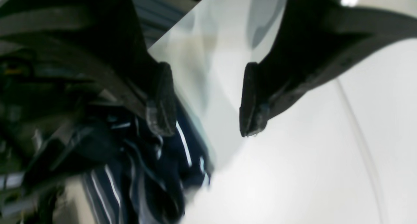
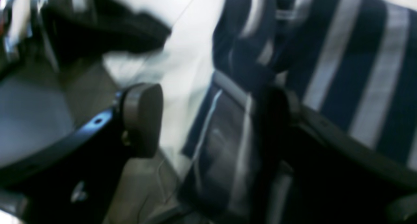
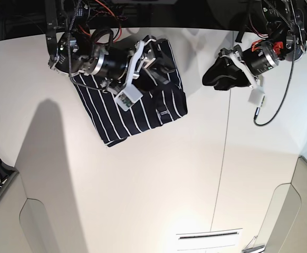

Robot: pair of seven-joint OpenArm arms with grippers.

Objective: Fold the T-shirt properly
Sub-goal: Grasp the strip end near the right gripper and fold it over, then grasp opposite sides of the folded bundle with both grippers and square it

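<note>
The dark navy, white-striped soft T-shirt [image 3: 132, 103] is lying folded at the far left of the white bench [image 3: 159, 190]. The right gripper [image 3: 149, 57] is hanging over it, fingers apart. The left gripper [image 3: 220, 75] is sitting well off to the right, fingers spread and holding nothing.

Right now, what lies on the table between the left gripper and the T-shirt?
Nothing: in the base view, only bare white table separates the left gripper from the T-shirt.

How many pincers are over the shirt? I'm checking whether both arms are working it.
1. The right pincer is over the dark navy white-striped fabric T-shirt; the left pincer is apart, above the bare white table.
</note>
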